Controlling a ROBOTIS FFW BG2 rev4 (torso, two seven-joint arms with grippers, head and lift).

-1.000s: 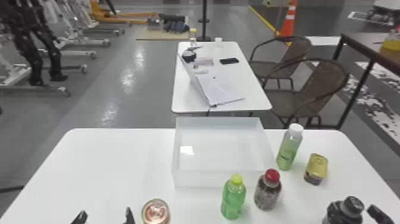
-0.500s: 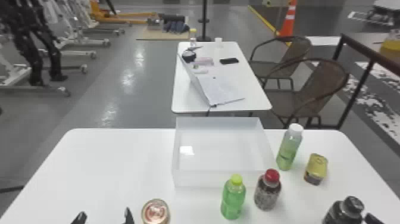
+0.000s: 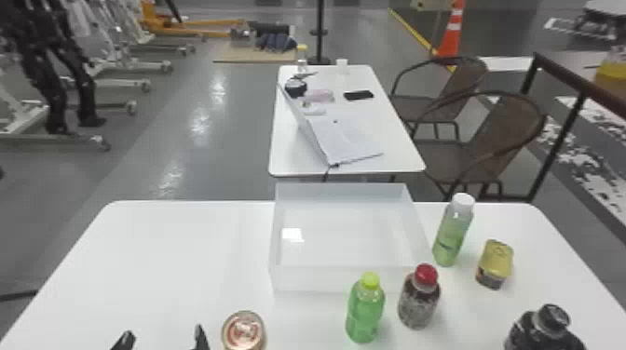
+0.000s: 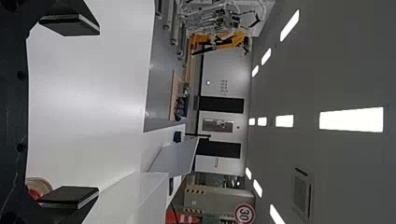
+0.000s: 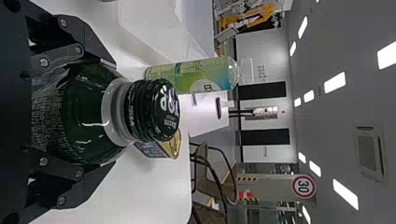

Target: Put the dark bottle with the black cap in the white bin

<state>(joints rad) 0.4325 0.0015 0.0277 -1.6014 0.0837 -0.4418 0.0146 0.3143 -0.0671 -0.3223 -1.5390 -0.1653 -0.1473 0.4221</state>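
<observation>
The dark bottle with the black cap [image 3: 552, 321] stands at the near right of the table in the head view. My right gripper [image 3: 577, 343] is at its side, partly cut off by the lower edge. In the right wrist view the bottle [image 5: 86, 109] fills the space within my right gripper [image 5: 112, 113], whose two fingers press on opposite sides of its body below the cap. The white bin [image 3: 344, 279] sits at the table's far middle, with nothing in it. At the near left, my left gripper [image 3: 163, 339] is parked open; its own wrist view shows the gripper [image 4: 88, 112] with nothing between the fingers.
A green bottle [image 3: 364, 309] and a red-capped bottle [image 3: 419, 298] stand before the bin. A white-capped bottle [image 3: 452, 232] is at its right, near a yellow can [image 3: 494, 265]. Another can [image 3: 243, 331] stands beside the left gripper.
The right gripper's visible finger has moved left, in against the dark bottle, and the gripper has shut on it. The left arm has kept still.
</observation>
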